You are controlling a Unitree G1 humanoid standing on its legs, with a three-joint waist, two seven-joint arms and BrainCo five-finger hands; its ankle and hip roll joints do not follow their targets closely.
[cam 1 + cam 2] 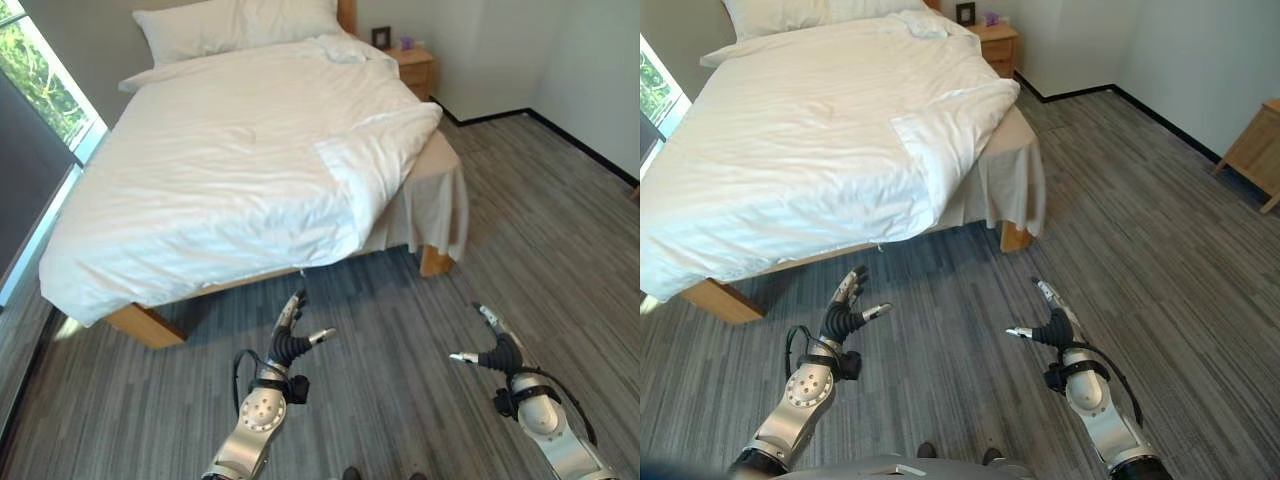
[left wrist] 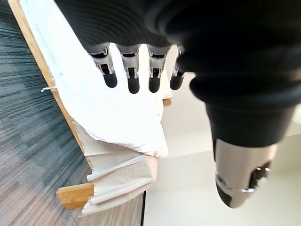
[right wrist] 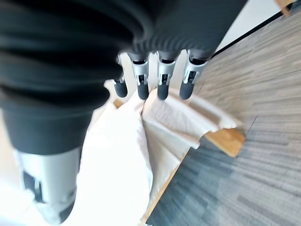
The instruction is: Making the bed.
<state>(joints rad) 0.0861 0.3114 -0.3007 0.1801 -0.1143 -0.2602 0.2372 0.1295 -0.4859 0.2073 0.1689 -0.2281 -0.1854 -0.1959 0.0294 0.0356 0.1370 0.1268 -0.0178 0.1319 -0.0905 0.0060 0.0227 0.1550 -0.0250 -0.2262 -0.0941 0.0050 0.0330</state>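
The bed (image 1: 150, 325) fills the upper left and centre of the left eye view, its long axis running from the pillows (image 1: 240, 25) at the top of the frame down toward the foot edge nearest the robot. A white duvet (image 1: 200, 160) covers most of it, but its corner at the centre right of the frame is folded back on itself (image 1: 385, 150), leaving the pale sheet (image 1: 440, 205) hanging bare over the wooden leg (image 1: 435, 262) below it.

Both hands hang over the grey floor (image 1: 400, 300) in the lower part of the frame, apart from the bedding and holding nothing. The left hand (image 1: 292, 340) sits at lower centre, fingers straight and pointing up toward the duvet's hanging foot edge, thumb spread to the side; its wrist view shows the fingers (image 2: 133, 70) extended with the white cloth beyond them. The right hand (image 1: 495, 350) is at lower right, likewise spread and relaxed, its fingers (image 3: 162, 77) aimed at the folded corner and bed leg.

The folded-back corner lies up and to the left of the right hand, and up and to the right of the left one. The left hand looks nearer the foot edge, while the right seems better lined up with the flap that probably needs unfolding.
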